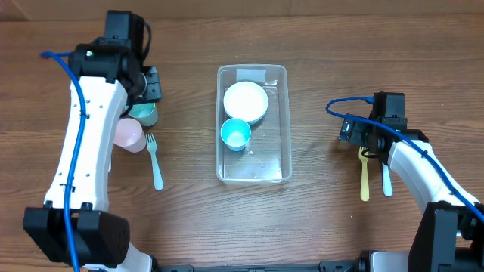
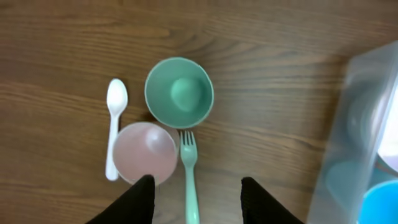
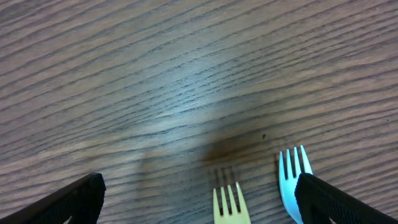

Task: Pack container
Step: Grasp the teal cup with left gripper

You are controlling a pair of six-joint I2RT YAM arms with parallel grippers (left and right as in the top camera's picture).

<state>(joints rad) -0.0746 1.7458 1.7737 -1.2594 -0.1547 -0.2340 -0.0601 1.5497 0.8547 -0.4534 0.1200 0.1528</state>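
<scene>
While nothing is gripped, the clear rectangular plastic container (image 1: 253,165) is seen at the middle of the wooden table (image 1: 318,227).
A round white bowl (image 1: 246,100) and a blue cup (image 1: 235,134) are held inside it. The left gripper (image 2: 198,202) is partly parted over a teal plastic fork (image 2: 188,163), and the right gripper (image 3: 199,199) is spread wide above a yellow fork (image 3: 229,200) and a pale blue fork (image 3: 292,173).

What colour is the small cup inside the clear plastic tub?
Light blue; the small round cup in the clear rectangular plastic tub shows best in the overhead view.
</scene>
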